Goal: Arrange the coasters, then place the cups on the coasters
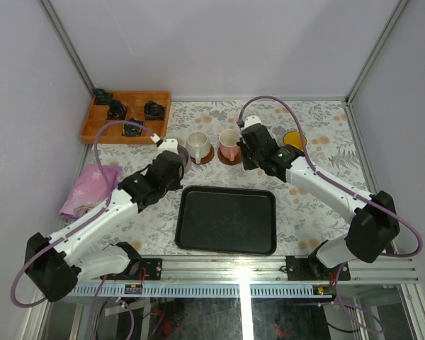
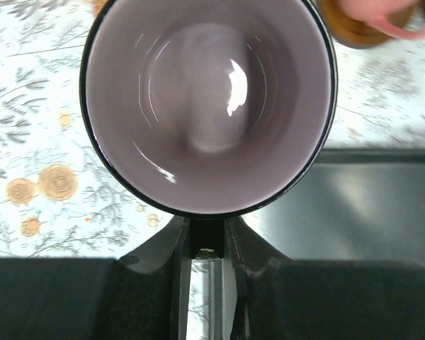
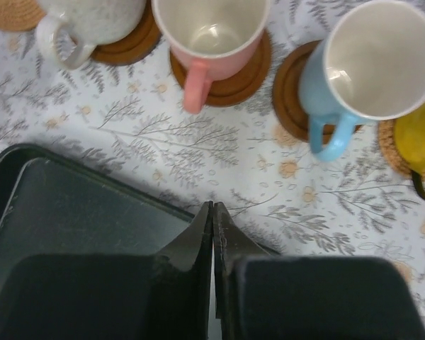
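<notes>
The mauve cup (image 2: pixel 207 106) is seen from straight above in the left wrist view, and its black handle is clamped between the fingers of the left gripper (image 2: pixel 209 235), both fingers outside the rim. The cup is resting on nothing. The right gripper (image 3: pixel 213 221) is pressed together on nothing, over the far edge of the black tray (image 3: pixel 71 205), well short of the row of cups beyond it. In that row, from the left, a bare tan coaster (image 3: pixel 10 14) is cut by the picture's edge. Next, the cream cup (image 3: pixel 92 18), the pink-handled cup (image 3: pixel 211 28) and the light blue cup (image 3: pixel 374 60) are each set on one of three dark brown coasters (image 3: pixel 227 81). Last, the yellow cup (image 3: pixel 414 134) is set on a second tan coaster (image 3: pixel 388 145). The light blue cup sits off centre, overhanging its coaster towards the yellow one. Five cups and five coasters are thus counted. At the far left corner of the floral tablecloth (image 1: pixel 319 152) an orange wooden box (image 1: pixel 126 117) is divided into compartments, and four small black objects (image 1: pixel 154 110) are held in it. A pink cloth (image 1: pixel 91 190) is lying beside the left arm.
</notes>
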Motion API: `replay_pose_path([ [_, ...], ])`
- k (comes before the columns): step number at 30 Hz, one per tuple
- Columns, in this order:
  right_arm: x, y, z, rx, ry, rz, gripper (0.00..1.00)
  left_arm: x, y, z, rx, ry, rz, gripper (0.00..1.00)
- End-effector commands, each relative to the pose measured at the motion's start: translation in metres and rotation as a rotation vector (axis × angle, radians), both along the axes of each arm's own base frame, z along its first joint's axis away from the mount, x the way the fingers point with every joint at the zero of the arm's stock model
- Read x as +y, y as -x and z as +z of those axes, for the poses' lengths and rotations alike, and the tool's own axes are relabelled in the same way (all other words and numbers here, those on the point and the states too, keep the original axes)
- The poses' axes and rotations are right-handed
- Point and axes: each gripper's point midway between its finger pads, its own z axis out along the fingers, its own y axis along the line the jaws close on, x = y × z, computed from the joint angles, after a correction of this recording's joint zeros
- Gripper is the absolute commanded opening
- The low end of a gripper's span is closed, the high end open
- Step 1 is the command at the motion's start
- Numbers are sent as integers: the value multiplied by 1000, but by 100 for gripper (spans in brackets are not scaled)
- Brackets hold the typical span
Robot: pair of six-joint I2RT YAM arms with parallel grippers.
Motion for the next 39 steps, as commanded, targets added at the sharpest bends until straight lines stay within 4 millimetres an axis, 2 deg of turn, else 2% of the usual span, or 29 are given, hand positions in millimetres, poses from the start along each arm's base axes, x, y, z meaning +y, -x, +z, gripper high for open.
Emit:
replay_pose_path([
  [1,26,2,13,-12,-95,132,0,18,-37,11,-37,18,107,0],
  [5,34,-2,-3,22,-74,164,0,37,-65,-6,9,-9,171,0],
  [9,43,-3,-19,53,-69,209,0,46,-92,-17,14,-23,195,0],
  [14,51,-2,-32,80,-73,242,0,55,-122,-26,21,-39,194,0],
  [19,53,0,-42,92,-81,258,0,57,-141,-30,15,-35,176,0],
  [26,65,6,-55,149,-113,300,0,56,-158,-36,2,-22,134,0],
  [39,62,6,-57,157,-108,281,0,59,-173,-44,9,-36,91,0],
])
